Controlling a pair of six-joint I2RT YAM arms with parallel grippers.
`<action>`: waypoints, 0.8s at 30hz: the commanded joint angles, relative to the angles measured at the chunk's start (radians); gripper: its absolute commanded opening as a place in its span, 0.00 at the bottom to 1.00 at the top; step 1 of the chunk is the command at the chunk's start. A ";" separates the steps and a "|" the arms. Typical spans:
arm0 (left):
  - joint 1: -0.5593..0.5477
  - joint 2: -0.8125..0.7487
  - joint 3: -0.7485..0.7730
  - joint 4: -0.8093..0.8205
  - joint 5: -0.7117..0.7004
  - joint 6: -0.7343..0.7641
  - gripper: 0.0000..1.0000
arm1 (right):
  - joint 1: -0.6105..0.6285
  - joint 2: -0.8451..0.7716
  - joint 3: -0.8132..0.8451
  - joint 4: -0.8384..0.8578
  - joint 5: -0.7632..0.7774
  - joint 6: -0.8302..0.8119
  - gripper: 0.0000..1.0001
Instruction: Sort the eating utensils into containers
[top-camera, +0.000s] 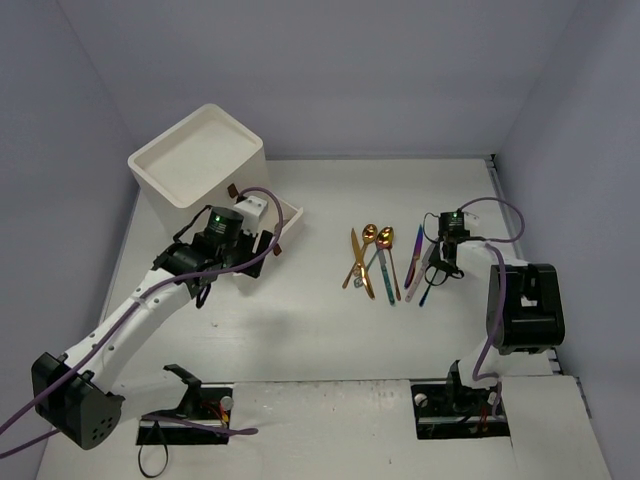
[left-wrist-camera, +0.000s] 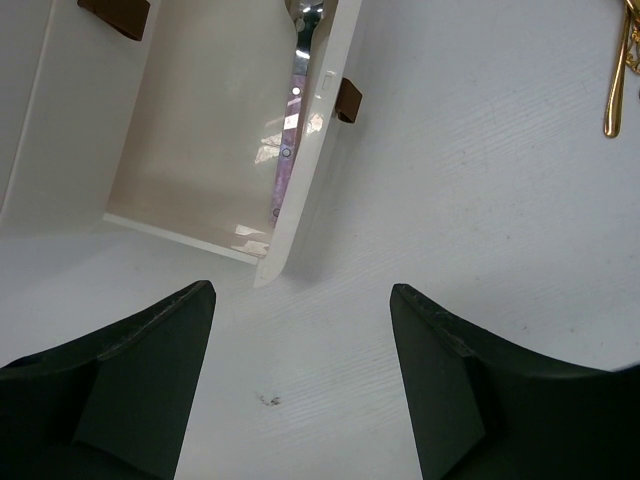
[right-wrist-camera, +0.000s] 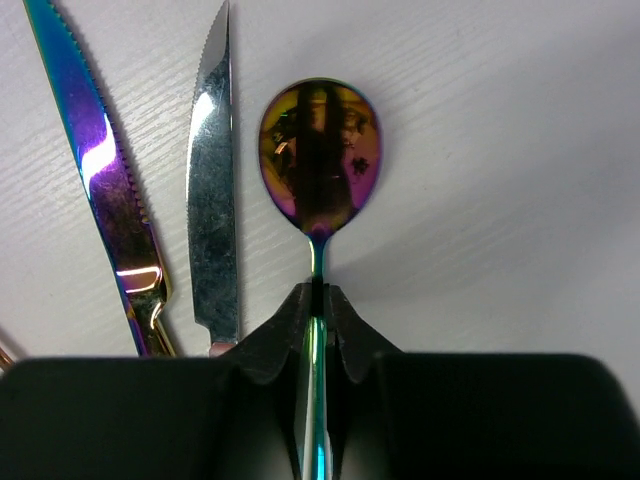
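My right gripper (right-wrist-camera: 317, 300) is shut on the thin handle of a rainbow purple-gold spoon (right-wrist-camera: 320, 155), whose bowl sticks out ahead of the fingertips just over the table. In the top view this gripper (top-camera: 440, 265) is at the right end of the utensil row (top-camera: 375, 260). A rainbow knife (right-wrist-camera: 100, 190) and a silver knife (right-wrist-camera: 213, 200) lie left of the spoon. My left gripper (left-wrist-camera: 300, 310) is open and empty over bare table, just short of the corner of a pulled-out white drawer (left-wrist-camera: 290, 230) with a purple utensil (left-wrist-camera: 290, 130) inside. The white cabinet (top-camera: 200, 160) stands far left.
Gold and copper spoons, a gold knife and a teal piece lie partly crossed mid-table (top-camera: 370, 255). A gold utensil (left-wrist-camera: 620, 80) shows at the left wrist view's top right. The drawer's brown handle (left-wrist-camera: 347, 100) faces the table. Grey walls close in the back and sides.
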 joint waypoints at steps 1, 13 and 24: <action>0.006 0.003 0.029 0.061 0.013 -0.004 0.68 | -0.005 -0.001 0.028 0.009 0.021 0.004 0.00; -0.060 -0.039 0.105 0.111 0.236 -0.188 0.68 | 0.051 -0.401 0.050 -0.003 -0.114 0.015 0.00; -0.347 0.065 0.192 0.365 0.215 -0.390 0.68 | 0.388 -0.654 0.065 0.063 -0.186 0.198 0.00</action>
